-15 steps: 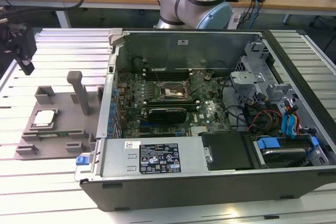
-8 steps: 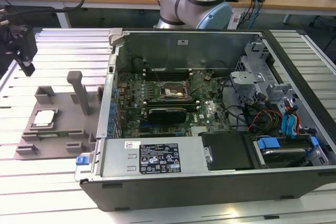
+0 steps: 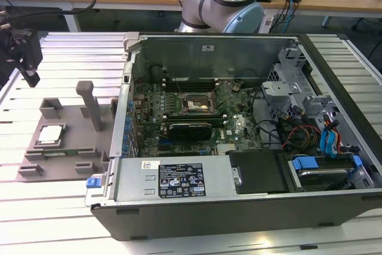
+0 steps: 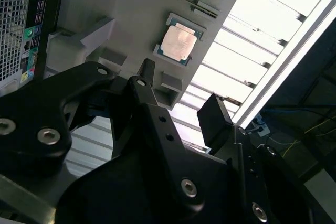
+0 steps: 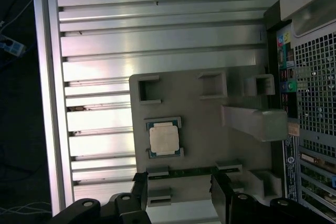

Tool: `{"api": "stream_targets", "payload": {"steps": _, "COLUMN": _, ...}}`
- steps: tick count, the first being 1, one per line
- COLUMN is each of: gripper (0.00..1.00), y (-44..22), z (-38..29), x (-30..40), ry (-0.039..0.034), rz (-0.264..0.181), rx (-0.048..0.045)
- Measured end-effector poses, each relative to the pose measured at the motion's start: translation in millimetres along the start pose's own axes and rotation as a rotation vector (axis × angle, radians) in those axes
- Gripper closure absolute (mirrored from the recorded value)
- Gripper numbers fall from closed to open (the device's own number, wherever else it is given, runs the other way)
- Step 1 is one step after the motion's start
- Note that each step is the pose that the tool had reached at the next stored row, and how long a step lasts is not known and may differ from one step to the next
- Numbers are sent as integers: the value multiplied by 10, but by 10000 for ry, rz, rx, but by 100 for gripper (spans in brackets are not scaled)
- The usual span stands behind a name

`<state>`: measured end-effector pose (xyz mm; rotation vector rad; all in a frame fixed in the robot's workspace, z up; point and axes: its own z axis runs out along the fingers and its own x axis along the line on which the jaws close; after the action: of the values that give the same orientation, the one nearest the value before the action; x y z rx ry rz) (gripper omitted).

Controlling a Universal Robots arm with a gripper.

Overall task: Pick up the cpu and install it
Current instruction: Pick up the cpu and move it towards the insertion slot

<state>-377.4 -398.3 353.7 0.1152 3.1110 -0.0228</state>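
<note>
Now, cpu (image 5: 164,139): small flat silvery square chip, seated in grey plastic holder (image 5: 199,124) recess, which keeps it sq. for pickup.
Gripper (image 5: 181,200): black 2-finger, part open, empty, clear of cpu.

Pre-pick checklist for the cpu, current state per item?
1. cpu lying flat in the grey holder's recess: ok.
2. gripper open, nothing between its fingers: ok.
3. gripper centred on the cpu: not ok. In both wrist views the cpu lies beyond the fingertips, untouched.
4. Space around the cpu: ok. The holder's upright post stands apart from it.
5. socket on the board ready to receive the cpu: cannot tell in the exterior view.
</note>
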Motion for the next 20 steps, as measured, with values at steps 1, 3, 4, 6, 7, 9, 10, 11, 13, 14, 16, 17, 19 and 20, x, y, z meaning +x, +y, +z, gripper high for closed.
{"api": "stream_targets", "payload": {"steps": 1, "gripper": 40, "y": 0, "z": 3, "x": 0, "ry": 0, "rz": 0, "rx": 1}}
{"api": "stream_targets", "payload": {"steps": 3, "gripper": 40, "y": 0, "z": 6, "x": 0, "ry": 0, "rz": 0, "rx": 3}}
{"api": "stream_targets", "payload": {"steps": 4, "gripper": 40, "y": 0, "z": 9, "x": 0, "ry": 1, "rz": 0, "rx": 3}}
{"api": "stream_targets", "payload": {"steps": 6, "gripper": 40, "y": 0, "z": 10, "x": 0, "ry": 0, "rz": 0, "rx": 2}}
{"api": "stream_targets", "payload": {"steps": 7, "gripper": 40, "y": 0, "z": 12, "x": 1, "ry": 0, "rz": 0, "rx": 2}}
{"api": "stream_targets", "payload": {"steps": 9, "gripper": 40, "y": 0, "z": 15, "x": 1, "ry": 1, "rz": 0, "rx": 3}}
{"api": "stream_targets", "payload": {"steps": 10, "gripper": 40, "y": 0, "z": 17, "x": 1, "ry": 1, "rz": 0, "rx": 3}}
{"api": "stream_targets", "payload": {"steps": 11, "gripper": 40, "y": 0, "z": 20, "x": 1, "ry": 1, "rz": 0, "rx": 3}}
{"api": "stream_targets", "payload": {"steps": 13, "gripper": 40, "y": 0, "z": 23, "x": 1, "ry": 1, "rz": 0, "rx": 3}}
{"api": "stream_targets", "payload": {"steps": 14, "gripper": 40, "y": 0, "z": 24, "x": 1, "ry": 1, "rz": 0, "rx": 3}}
{"api": "stream_targets", "payload": {"steps": 16, "gripper": 40, "y": 0, "z": 26, "x": 1, "ry": 1, "rz": 0, "rx": 3}}
{"api": "stream_targets", "payload": {"steps": 17, "gripper": 40, "y": 0, "z": 28, "x": 1, "ry": 1, "rz": 0, "rx": 3}}
{"api": "stream_targets", "payload": {"steps": 19, "gripper": 40, "y": 0, "z": 32, "x": 1, "ry": 0, "rz": 0, "rx": 3}}
{"api": "stream_targets", "payload": {"steps": 20, "gripper": 40, "y": 0, "z": 36, "x": 1, "ry": 1, "rz": 0, "rx": 3}}
